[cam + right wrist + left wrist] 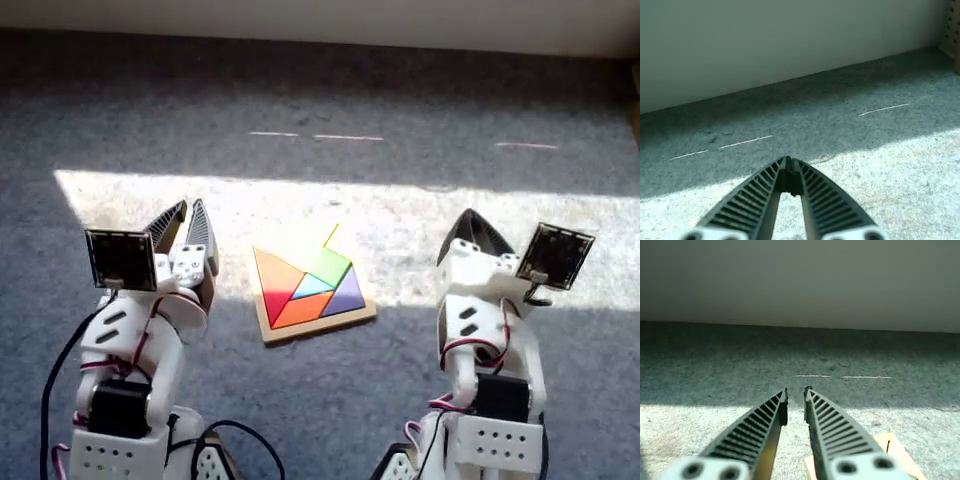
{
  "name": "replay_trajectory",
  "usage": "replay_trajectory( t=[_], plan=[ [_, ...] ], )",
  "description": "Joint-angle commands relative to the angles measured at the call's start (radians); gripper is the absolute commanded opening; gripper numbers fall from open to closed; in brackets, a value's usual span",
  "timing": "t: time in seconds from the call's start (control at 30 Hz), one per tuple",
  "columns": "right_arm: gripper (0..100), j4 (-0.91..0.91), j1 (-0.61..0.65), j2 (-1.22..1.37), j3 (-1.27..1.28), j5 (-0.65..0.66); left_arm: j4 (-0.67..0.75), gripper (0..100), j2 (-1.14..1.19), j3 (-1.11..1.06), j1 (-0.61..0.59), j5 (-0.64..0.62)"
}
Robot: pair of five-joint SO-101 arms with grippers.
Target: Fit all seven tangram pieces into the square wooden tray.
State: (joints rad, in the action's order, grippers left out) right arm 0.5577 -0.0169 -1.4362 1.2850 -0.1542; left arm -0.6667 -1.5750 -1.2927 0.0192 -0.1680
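Note:
The square wooden tray (pixel 318 325) lies on the grey carpet between the two arms, holding coloured tangram pieces: red (pixel 272 300), orange (pixel 305 308), cyan (pixel 312 286), green (pixel 325 268), purple (pixel 347 295) and yellow (pixel 275 268). Its far half is washed out by sunlight. My left gripper (pixel 192 205) (pixel 796 390) hovers left of the tray, slightly open with nothing between its fingers. A corner of the tray (pixel 892 447) shows beside it. My right gripper (pixel 469 213) (pixel 789 160) stands right of the tray, shut and empty.
A bright band of sunlight (pixel 420 220) crosses the carpet. Thin white lines (pixel 315 136) mark the carpet farther back. A pale wall (pixel 800 280) closes the far side. A wooden object (pixel 952 30) stands at the far right edge.

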Motion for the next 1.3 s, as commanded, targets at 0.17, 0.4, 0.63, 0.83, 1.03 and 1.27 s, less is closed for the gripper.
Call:
replay_trajectory(
  t=[0.17, 0.4, 0.63, 0.83, 1.03, 1.27],
  plan=[
    [1.3, 0.013, 0.008, -0.32, 0.216, 0.015, 0.012, 0, -0.259, -0.156, -0.047, 0.058],
    [1.3, 0.016, 0.004, -0.38, 0.401, 0.015, -0.044, 1, -0.245, -0.157, -0.048, 0.08],
    [1.3, 0.065, 0.002, -0.398, 0.509, 0.014, -0.17, 1, -0.245, -0.206, -0.048, 0.083],
    [1.3, 0.206, 0.004, -0.4, 0.509, 0.014, -0.167, 1, -0.245, -0.374, -0.087, 0.084],
    [1.3, 0.43, 0.007, -0.398, 0.509, 0.014, -0.19, 1, -0.242, -0.404, -0.171, 0.192],
    [0.9, 0.634, 0.008, -0.397, 0.509, 0.014, -0.368, 1, -0.242, -0.404, -0.193, 0.258]
  ],
)
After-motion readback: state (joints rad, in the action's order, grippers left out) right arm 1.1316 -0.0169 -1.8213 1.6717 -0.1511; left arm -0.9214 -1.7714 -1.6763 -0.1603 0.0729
